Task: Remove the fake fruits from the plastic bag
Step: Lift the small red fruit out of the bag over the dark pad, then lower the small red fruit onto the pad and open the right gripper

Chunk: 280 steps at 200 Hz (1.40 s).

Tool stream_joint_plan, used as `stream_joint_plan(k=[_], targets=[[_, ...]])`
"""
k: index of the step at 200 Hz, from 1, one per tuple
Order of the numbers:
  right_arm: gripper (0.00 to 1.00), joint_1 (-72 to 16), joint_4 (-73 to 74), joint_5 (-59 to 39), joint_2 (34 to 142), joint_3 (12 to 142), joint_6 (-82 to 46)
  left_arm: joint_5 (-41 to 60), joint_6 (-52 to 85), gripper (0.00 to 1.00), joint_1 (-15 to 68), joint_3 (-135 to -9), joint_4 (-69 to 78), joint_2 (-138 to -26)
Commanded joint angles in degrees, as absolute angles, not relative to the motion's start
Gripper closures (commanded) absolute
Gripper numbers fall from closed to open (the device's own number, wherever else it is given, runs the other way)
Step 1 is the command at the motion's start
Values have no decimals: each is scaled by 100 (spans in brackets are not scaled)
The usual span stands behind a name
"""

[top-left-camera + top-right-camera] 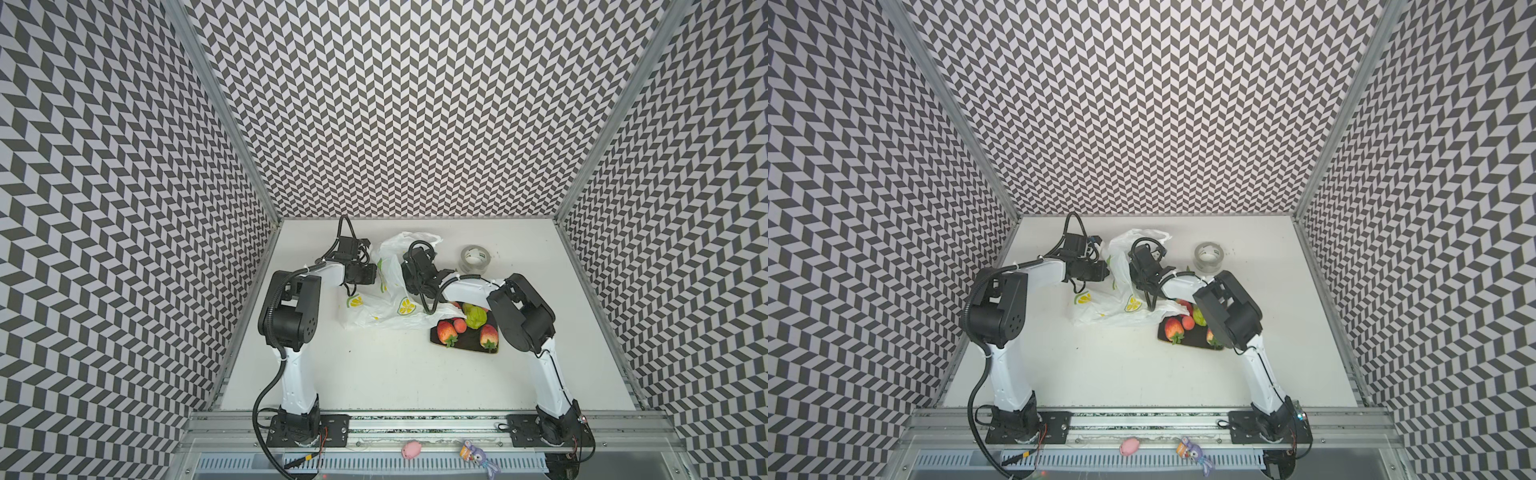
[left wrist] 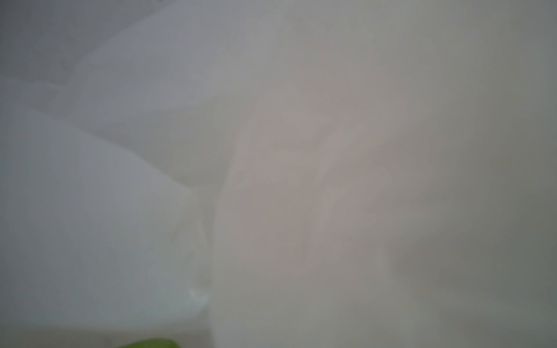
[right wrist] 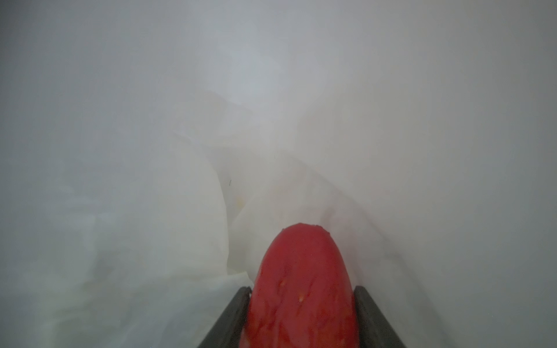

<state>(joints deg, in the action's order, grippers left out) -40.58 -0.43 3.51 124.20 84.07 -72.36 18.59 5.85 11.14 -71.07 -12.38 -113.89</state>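
The right gripper [image 3: 302,290] pinches a red strawberry [image 3: 301,265] between its jaws, deep inside the plastic bag [image 1: 374,309]. The left gripper [image 1: 374,272] is pressed together on the bag's raised wall, its tips hidden by plastic. The bag lies mid-table [image 1: 374,374], touching the dark tray [image 1: 469,347], which holds two strawberries [image 1: 446,331], a green fruit [image 1: 475,316] and a small pink-orange fruit [image 1: 459,325].

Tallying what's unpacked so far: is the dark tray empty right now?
No, in a top view the dark tray holds a left strawberry, a right strawberry, a green fruit and a small pink-orange fruit.
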Motion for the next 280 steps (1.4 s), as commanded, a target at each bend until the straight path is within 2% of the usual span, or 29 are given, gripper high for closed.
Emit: stream_joint_plan(k=[1,115,149,180,239,280], targets=[[79,-4041,224,473,11726,7911,-7146,1645,614,100,1064,-7271,-1100,-11199],[79,-4034,-80,865,9747,6666,-6612,1348,171,100,1046,-6744,-889,-10813],[79,-4025,-465,1380,9155,6429,-6196,1196,9,100,1084,-6552,-848,-10664],[77,-3972,-790,2420,8684,6178,-5889,1044,-118,100,1124,-6387,-812,-10530],[76,-3429,-1690,3056,7647,5759,-5292,928,-17,100,1151,-6461,-792,-10515],[76,-3588,-2868,2380,6604,5299,-4835,941,125,100,1221,-6695,-859,-10566]])
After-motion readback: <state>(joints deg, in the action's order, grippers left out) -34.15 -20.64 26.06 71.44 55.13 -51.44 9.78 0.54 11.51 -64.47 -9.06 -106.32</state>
